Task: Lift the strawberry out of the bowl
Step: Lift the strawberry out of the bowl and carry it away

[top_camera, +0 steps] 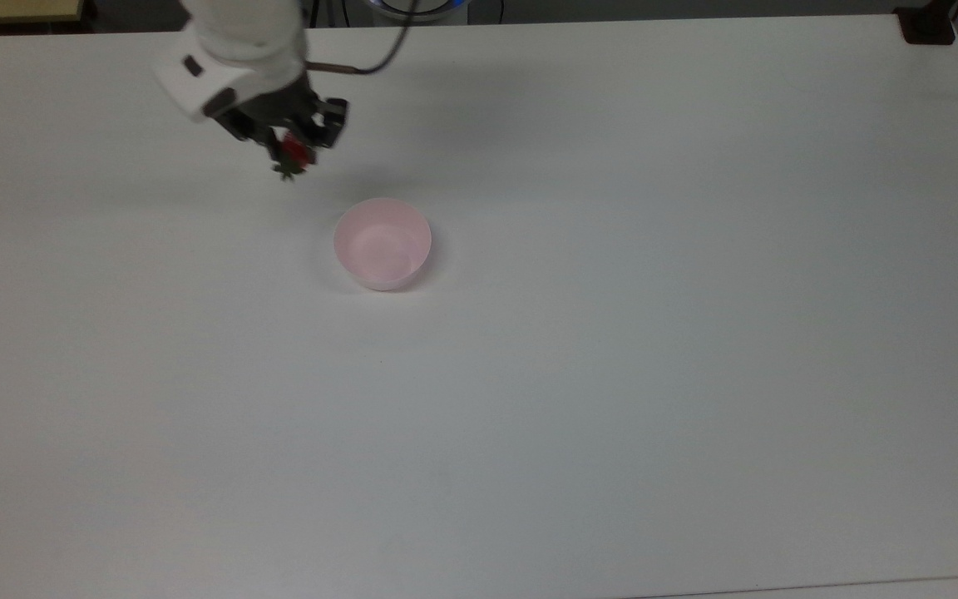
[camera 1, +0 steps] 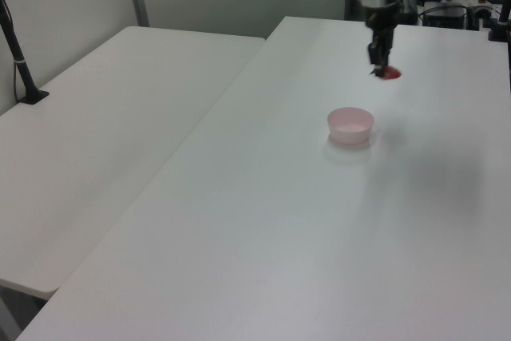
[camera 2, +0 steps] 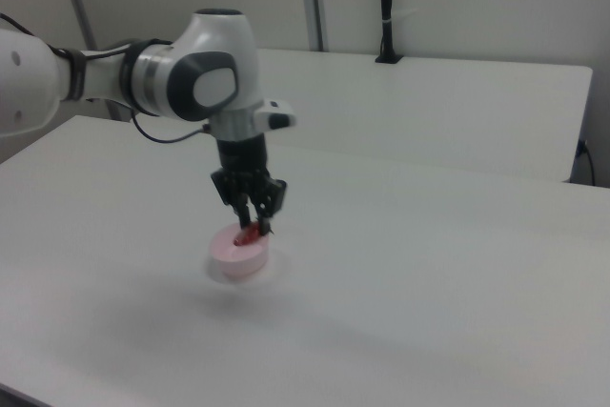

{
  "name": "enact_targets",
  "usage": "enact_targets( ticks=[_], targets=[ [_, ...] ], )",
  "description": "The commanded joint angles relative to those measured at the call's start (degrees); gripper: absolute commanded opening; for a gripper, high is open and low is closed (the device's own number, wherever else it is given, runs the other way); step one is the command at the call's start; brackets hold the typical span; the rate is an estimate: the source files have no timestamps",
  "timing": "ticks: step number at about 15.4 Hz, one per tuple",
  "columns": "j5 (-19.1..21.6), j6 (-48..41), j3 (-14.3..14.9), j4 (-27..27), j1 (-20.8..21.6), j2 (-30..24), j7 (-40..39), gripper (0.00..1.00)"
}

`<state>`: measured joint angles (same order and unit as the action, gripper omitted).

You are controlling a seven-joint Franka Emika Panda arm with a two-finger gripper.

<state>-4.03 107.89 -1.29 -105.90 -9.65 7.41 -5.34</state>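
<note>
End effector (top_camera: 289,151) is closed on the strawberry (top_camera: 295,153), fruit pinched between the two fingers, green cap pointing down and toward the top view's left. In the left view the strawberry (camera 1: 390,73) hangs in the air above the worktop (top_camera: 612,374), clear of the surface. The bowl (top_camera: 382,243) sits empty, well apart from the fruit: down and toward the top view's right.

Judgement: pick appears done; the fruit is out and lifted.

Key relation: strawberry lies at the fingertips, long axis roughly crosswise to the fingers.

Clearance: worktop is bare all round the bowl. The end effector is near the far edge at the top view's top, so room is tighter that way.
</note>
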Motion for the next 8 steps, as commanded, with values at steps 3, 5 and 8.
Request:
enact_targets(
  ticks=[3, 5, 8],
  targets=[
    [-9.1, 3.2, -0.3, -7.9, -6.8, -0.5, -11.0, 0.22],
    [-9.7, 9.9, -0.3, -12.9, -7.1, -0.6, -11.0, 0.22],
    [-9.8, 16.2, -0.4, -16.4, -6.5, -0.4, -9.0, 0.22]
  ],
)
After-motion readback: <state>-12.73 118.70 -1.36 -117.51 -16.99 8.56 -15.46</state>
